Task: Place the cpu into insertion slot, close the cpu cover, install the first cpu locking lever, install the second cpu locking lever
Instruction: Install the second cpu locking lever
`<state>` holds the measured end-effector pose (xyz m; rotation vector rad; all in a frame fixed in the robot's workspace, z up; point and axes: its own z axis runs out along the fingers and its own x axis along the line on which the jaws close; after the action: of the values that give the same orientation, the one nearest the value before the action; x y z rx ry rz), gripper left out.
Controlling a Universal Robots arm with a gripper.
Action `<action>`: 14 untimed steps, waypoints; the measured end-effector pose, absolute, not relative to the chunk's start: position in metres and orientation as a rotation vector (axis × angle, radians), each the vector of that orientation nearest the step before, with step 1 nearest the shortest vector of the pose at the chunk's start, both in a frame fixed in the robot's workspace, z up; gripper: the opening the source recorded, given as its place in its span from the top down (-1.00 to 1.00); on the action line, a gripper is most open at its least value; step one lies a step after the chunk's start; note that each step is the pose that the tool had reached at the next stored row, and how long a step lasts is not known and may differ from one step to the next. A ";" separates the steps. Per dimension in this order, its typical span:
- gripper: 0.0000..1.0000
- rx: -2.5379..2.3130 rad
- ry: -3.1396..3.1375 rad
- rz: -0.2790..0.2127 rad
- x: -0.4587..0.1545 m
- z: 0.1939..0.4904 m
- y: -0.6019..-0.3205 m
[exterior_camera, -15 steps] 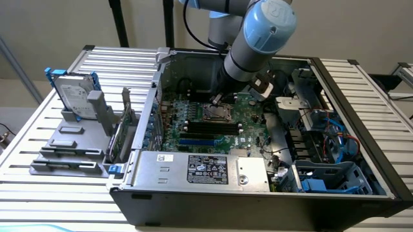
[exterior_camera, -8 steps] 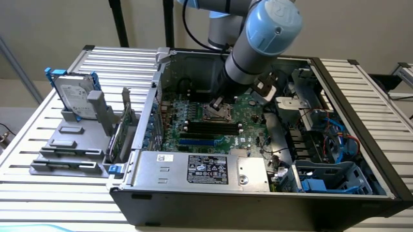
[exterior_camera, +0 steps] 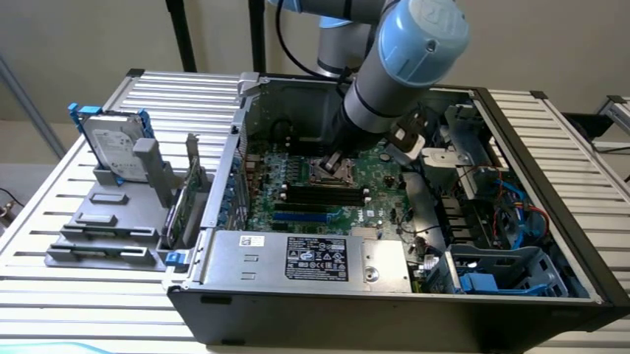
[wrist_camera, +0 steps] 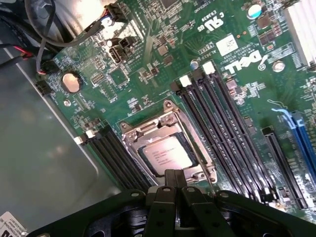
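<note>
Silver cpu [wrist_camera: 165, 154] seated under cpu cover [wrist_camera: 148, 129] — tool [wrist_camera: 172, 177] shut.

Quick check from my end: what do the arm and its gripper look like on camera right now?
The arm is made of round silver-grey tubes joined by bulky joints with light blue caps, and a black cable runs along its upper part. The gripper is matt black, with a wide black body and slim black fingers with straight, angular edges. No markings can be read on either.
</note>
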<state>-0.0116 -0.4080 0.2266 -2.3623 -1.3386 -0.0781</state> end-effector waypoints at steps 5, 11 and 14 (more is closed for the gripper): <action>0.79 -2.370 -1.342 -0.073 -0.017 0.230 -0.414; 0.79 -2.378 -1.346 -0.068 -0.023 0.233 -0.421; 0.79 -2.381 -1.347 -0.066 -0.027 0.235 -0.425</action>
<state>-0.0267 -0.4251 0.2350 -2.3809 -1.3473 -0.0664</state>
